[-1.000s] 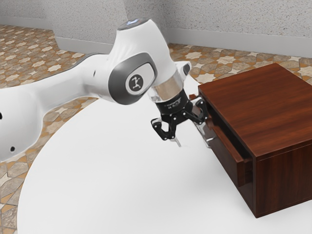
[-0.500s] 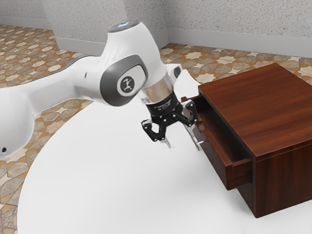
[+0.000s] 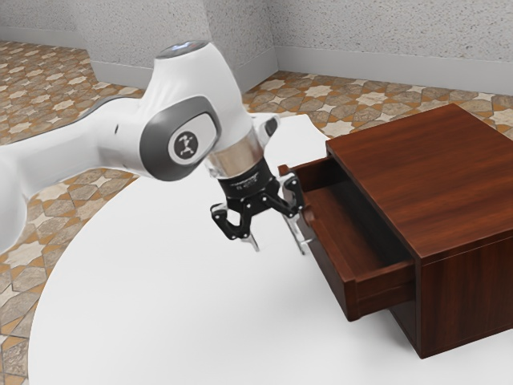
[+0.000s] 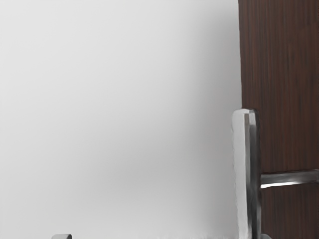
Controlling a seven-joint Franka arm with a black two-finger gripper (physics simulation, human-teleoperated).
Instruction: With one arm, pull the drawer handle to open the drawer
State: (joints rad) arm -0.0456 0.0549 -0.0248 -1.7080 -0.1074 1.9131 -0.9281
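A white Franka arm (image 3: pixel 120 136) reaches in from the exterior view's left toward a dark wooden cabinet (image 3: pixel 425 172) that stands on a round white table (image 3: pixel 160 321). The cabinet's drawer (image 3: pixel 383 290) stands pulled well out of its body, toward the arm, and its hollow inside is open to view from above.

The black gripper (image 3: pixel 279 245) hangs just off the drawer's front, on the side away from the cabinet and low over the table. Its fingers (image 3: pixel 253 240) are spread wide. One fingertip sits hard by the drawer's front face. The other stands over bare table on the side farther from the cabinet. Nothing is clamped between them.

In the wrist view, the drawer front (image 4: pixel 279 74) shows as a panel of dark grained wood. The handle (image 4: pixel 246 174), a slim silver bar, runs along that front and stands a little off it. A short metal post joins the bar to the wood. Whether the near finger touches the bar cannot be told. The white table (image 4: pixel 114 114) spreads out on the side of the handle away from the cabinet.

Beyond the table lies a floor (image 3: pixel 48 80) of patterned brown and cream tiles. A pale speckled wall (image 3: pixel 385 28) rises behind the cabinet, and a skirting strip runs along its foot.
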